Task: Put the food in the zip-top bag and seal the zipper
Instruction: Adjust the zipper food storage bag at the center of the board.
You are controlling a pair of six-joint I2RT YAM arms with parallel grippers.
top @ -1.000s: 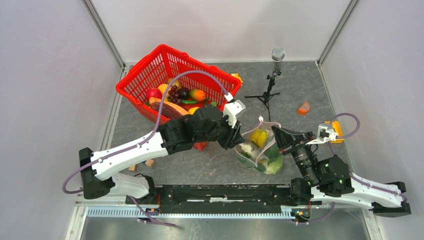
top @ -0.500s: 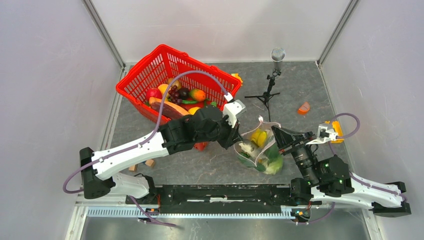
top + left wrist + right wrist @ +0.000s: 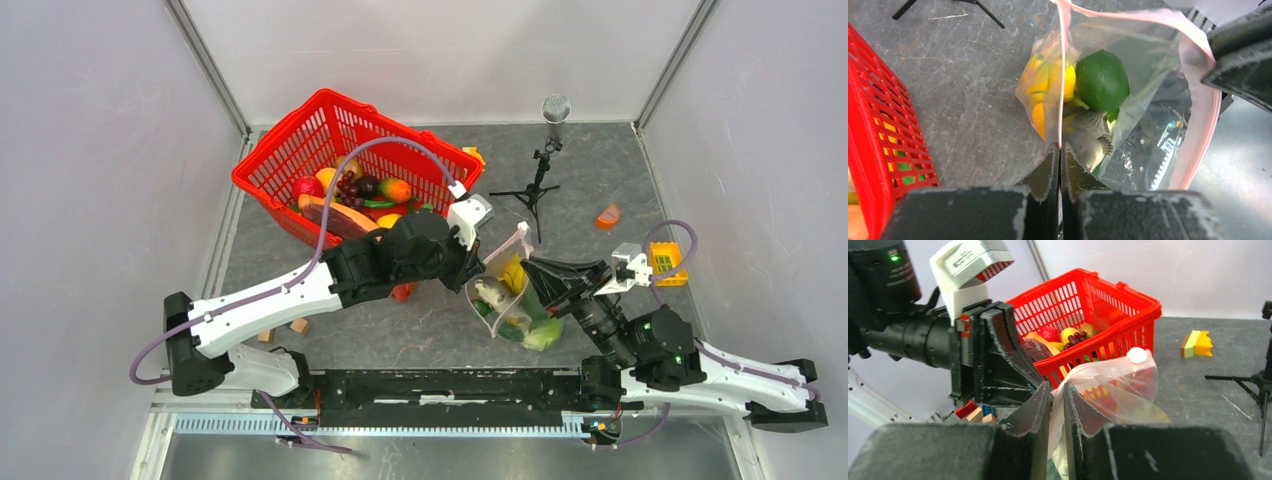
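The food (image 3: pixel 1102 80), a green fruit, yellow banana pieces and a pale ridged piece, lies inside the zip-top bag (image 3: pixel 510 300). The bag sits just right of centre in the overhead view, between the two arms on the table (image 3: pixel 600 180). So the filling looks done for these pieces, and the step in hand is the seal.

The left pincer (image 3: pixel 1059 155) has its jaws pressed together on the zipper (image 3: pixel 1064 60), at the near end of the pink strip at the bottom centre of its own view. The right pincer (image 3: pixel 1056 400) has the strip between jaws that stand slightly apart. I cannot tell whether it truly pinches or only brackets it.

In the left wrist view the pink strip forms a wide loop, so the mouth gapes and is not yet sealed. I judge the next move needs the two lips drawn taut and laid flat against each other. One pincer should then squeeze and slide along the strip while the other anchors an end.
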